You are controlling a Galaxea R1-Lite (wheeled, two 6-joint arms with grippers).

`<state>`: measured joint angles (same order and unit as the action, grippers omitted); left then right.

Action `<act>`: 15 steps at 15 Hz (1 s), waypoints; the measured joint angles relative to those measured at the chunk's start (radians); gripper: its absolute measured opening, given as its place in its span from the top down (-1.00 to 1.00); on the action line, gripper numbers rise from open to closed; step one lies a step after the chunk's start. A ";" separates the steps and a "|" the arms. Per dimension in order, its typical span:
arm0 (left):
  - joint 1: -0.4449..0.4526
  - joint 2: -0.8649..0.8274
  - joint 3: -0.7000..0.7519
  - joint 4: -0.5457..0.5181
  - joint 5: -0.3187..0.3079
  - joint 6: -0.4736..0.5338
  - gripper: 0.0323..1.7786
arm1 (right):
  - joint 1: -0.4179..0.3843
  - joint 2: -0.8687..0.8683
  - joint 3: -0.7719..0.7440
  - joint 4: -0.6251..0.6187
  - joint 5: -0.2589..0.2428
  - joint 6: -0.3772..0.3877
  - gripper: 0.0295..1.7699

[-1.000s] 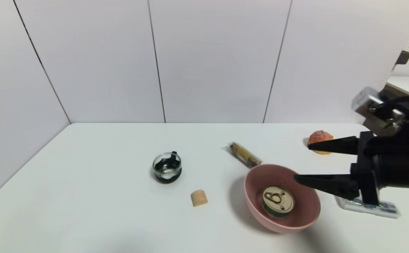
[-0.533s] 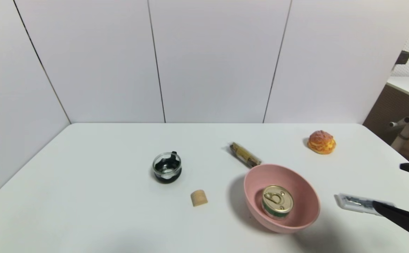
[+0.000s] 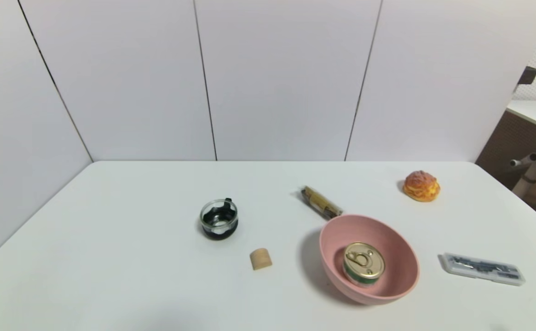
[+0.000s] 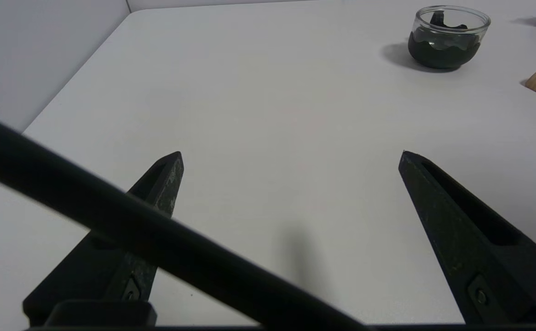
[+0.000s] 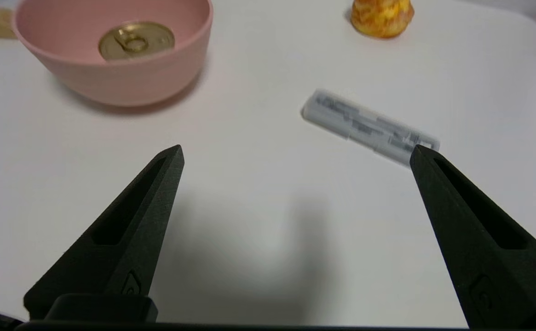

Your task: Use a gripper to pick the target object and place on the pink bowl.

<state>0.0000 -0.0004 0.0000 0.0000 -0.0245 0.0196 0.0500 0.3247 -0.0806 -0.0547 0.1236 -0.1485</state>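
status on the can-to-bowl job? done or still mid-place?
Looks done: the tin can sits upright inside the pink bowl, free of either gripper. Nothing is in hand: the right gripper is open and empty over bare table short of the bowl, and the left gripper is open and empty, parked well away near the glass cup. Nothing visible is left to do.

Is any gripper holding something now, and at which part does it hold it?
Nothing is held. The left gripper and right gripper are open and empty; the can sits in the pink bowl.
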 joint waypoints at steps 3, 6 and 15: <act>0.000 0.000 0.000 0.000 0.000 0.000 -0.90 | -0.030 -0.128 0.057 0.000 -0.041 0.015 -0.91; 0.000 0.000 0.000 0.000 0.000 0.000 -0.90 | -0.041 -0.251 0.077 0.020 -0.072 0.026 -0.91; 0.000 0.000 0.000 0.000 0.000 0.000 -0.90 | -0.045 -0.326 0.080 0.026 -0.114 0.109 -0.92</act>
<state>0.0000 -0.0004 0.0000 0.0000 -0.0245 0.0196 0.0053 -0.0017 -0.0004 -0.0287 0.0091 -0.0394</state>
